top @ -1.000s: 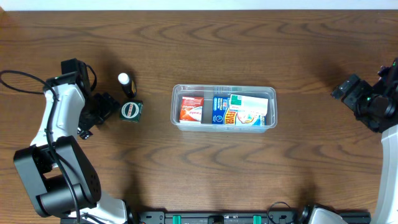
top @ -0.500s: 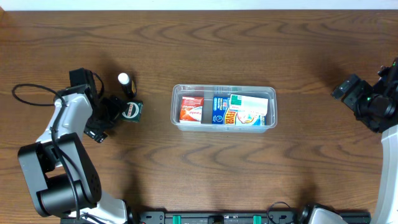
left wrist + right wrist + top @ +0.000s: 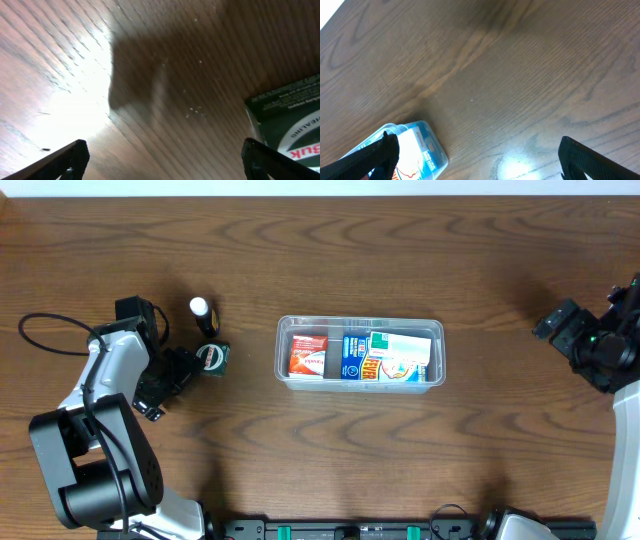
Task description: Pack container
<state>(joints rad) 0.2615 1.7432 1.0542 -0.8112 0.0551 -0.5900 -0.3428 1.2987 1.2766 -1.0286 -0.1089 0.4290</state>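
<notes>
facing green box (image 3: 212, 357), left jaws spread, possibly touching it

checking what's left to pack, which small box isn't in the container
The dark green box, on the table left of the container, beside the left gripper. The red box, blue box and white box all lie inside it.
</notes>
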